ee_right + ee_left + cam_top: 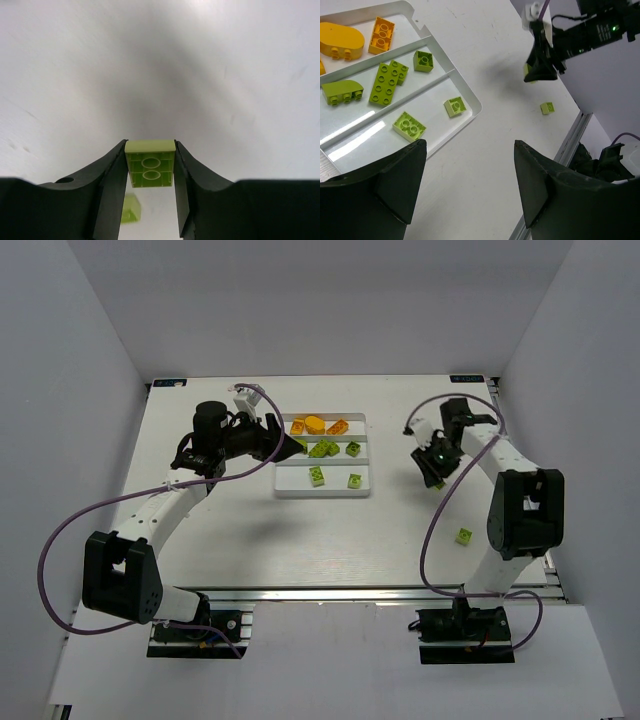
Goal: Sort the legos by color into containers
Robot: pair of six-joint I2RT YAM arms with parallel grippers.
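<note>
The white tray has three long compartments. The far one holds orange legos, the middle one darker lime legos, and the near one two lime legos. My left gripper is open and empty over the tray's left end. In the left wrist view its fingertips frame bare table beside the tray. My right gripper is right of the tray, shut on a lime lego and holding it above the table. One loose lime lego lies near the right arm and shows below the jaws.
White walls enclose the table on three sides. The table's aluminium front rail runs along the near edge. Purple cables loop from both arms. The right arm's upright link stands beside the loose lego.
</note>
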